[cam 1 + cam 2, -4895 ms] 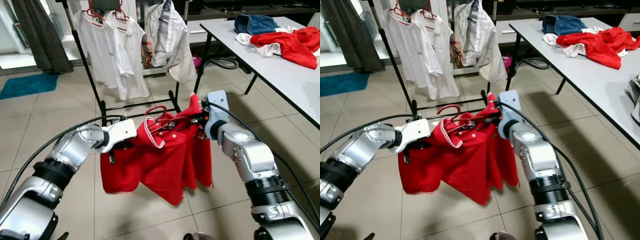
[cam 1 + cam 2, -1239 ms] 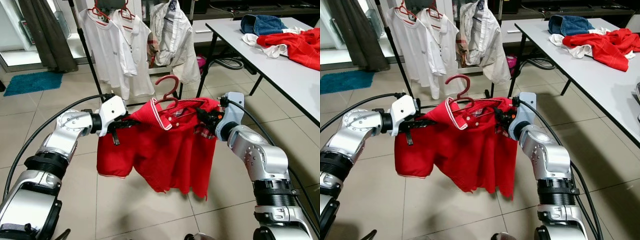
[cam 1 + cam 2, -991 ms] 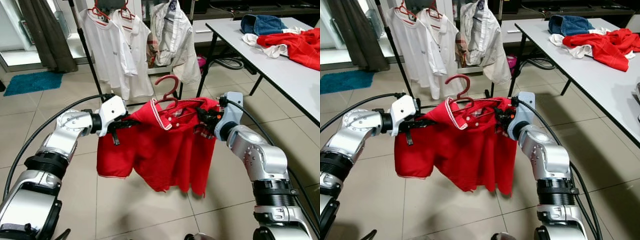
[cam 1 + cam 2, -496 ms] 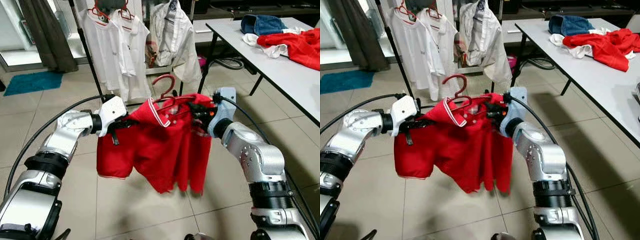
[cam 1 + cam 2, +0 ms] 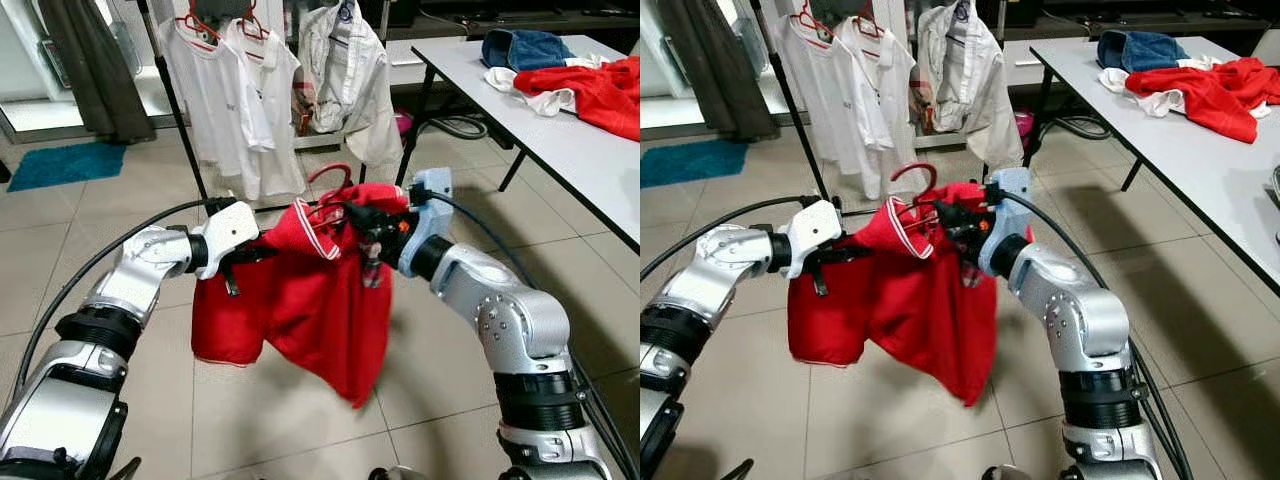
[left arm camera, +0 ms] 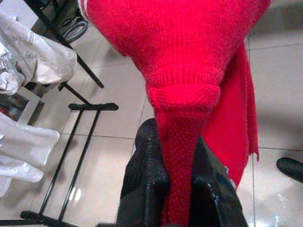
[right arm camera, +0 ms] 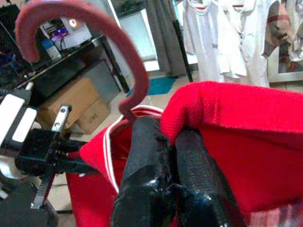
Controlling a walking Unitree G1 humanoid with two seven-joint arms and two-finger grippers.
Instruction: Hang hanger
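Holding red polo shirt with white-striped collar (image 5: 300, 300) in mid-air between both arms, above beige tiled floor (image 5: 100, 230). Left gripper (image 5: 243, 258) pinching one shoulder of shirt; right gripper (image 5: 362, 222) fingers pressing together on other shoulder. Red plastic hanger (image 5: 333, 180) sitting inside collar, hook sticking upward, bar running roughly left-right between grippers. Shirt body drooping downward. Black clothes rack (image 5: 180, 130) with white shirts (image 5: 230, 90) standing just beyond. No readable writing.

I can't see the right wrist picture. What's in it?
The right gripper is shut on a fold of a red shirt, with the red hanger hook curving up behind it. White shirts hang farther back.
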